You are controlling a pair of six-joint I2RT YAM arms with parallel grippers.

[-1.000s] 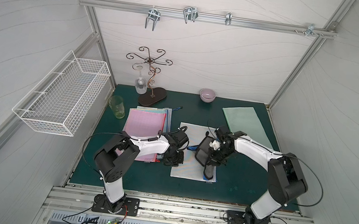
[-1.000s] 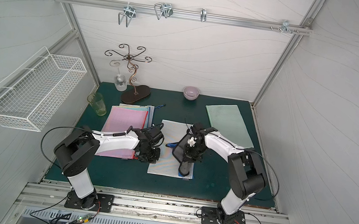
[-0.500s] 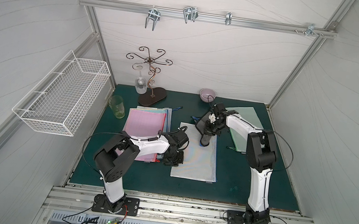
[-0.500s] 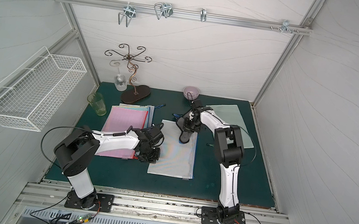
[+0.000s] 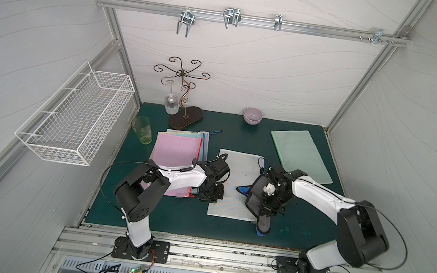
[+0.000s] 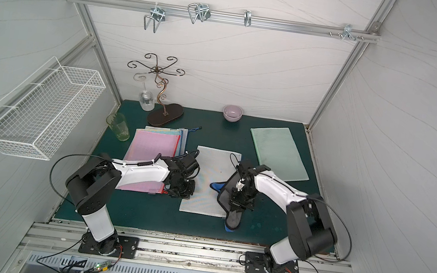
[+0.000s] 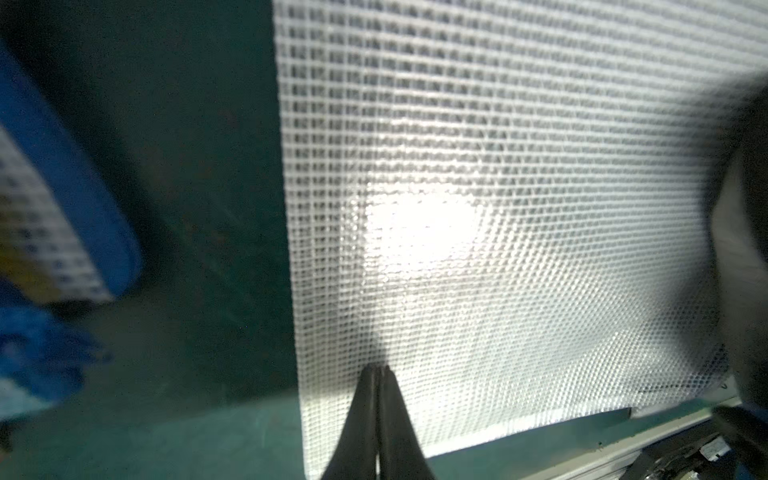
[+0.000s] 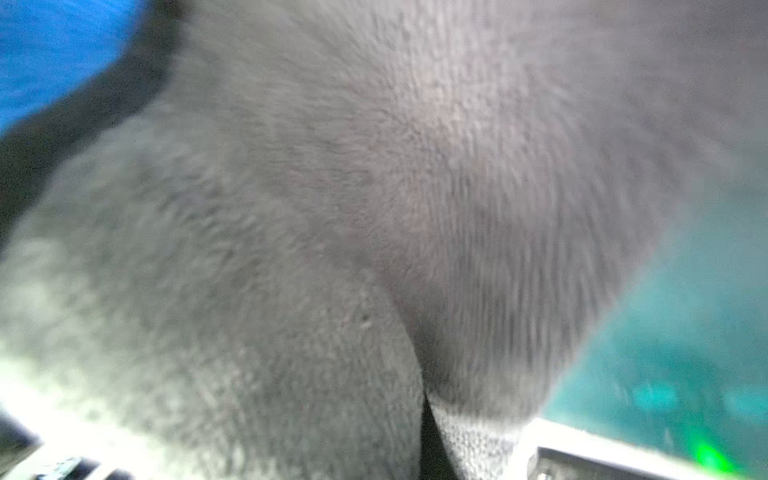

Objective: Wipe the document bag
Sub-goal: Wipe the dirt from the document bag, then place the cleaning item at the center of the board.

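Lying flat mid-mat, the bag [image 5: 238, 172] has its left edge just beside the pink stack [image 5: 176, 151], with a thin strip of mat [image 5: 179, 220] between them. The widest bare room is the near right part of the mat, between the green sheet and the rail. Another strip runs between the bag's right edge and the green sheet [image 5: 300, 154].

The left gripper [image 7: 377, 372] has its fingers pressed together, tips on the bag just inside that left edge. The right gripper [image 5: 267, 209] is clamped on the cloth [image 5: 252, 198], which drapes over the bag's near right corner and spills onto the mat.

That gripper's fingers are buried in the fabric in both top views, and the right wrist view is nearly all blurred grey cloth [image 8: 374, 208]. The left arm hides part of the stack's right edge, and the cloth covers part of the bag's right edge.
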